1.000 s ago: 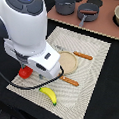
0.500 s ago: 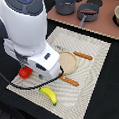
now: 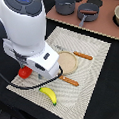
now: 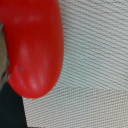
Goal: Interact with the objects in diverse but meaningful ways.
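Wrist view is mostly filled on the left by the tomato (image 4: 35, 47), lying on the woven mat (image 4: 95, 60) right at the mat's edge, dark desk (image 4: 10, 107) beyond. In the exterior view the tomato (image 3: 25, 71) peeks out beneath the arm, the banana (image 3: 49, 95) nearby, the plate (image 3: 66, 62) well apart. The hand itself is released, not clenched. Risk: a round tomato so near the edge may roll off the mat if nudged off-centre.
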